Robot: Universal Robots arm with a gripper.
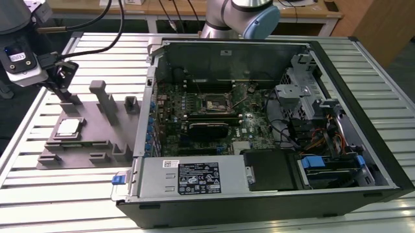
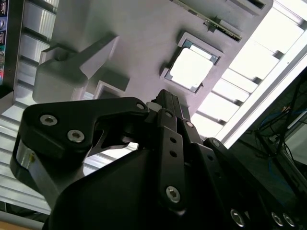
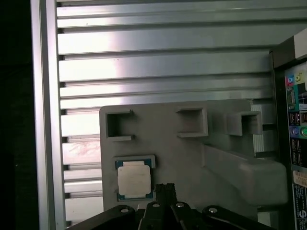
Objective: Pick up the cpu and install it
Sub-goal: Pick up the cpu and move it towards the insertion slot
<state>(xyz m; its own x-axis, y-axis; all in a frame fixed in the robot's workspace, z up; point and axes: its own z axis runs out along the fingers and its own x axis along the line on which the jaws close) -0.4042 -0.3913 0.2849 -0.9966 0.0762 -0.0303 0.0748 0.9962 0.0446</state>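
Resting in a grey fixture (image 3: 182, 158) recess, the cpu (image 3: 134, 181) lies near pressed-together jaws.

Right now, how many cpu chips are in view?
1: the small square silver-topped cpu lies in a recess of the grey plastic fixture plate, at the exterior view's left. The black computer case may hide others.

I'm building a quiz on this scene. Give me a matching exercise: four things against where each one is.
Things:
1 cpu
2 socket
3 gripper
4 case

Places:
A on the motherboard
B over the fixture
C in a fixture recess
D on the slatted table

Pairs: 1-C; 2-A; 3-B; 4-D
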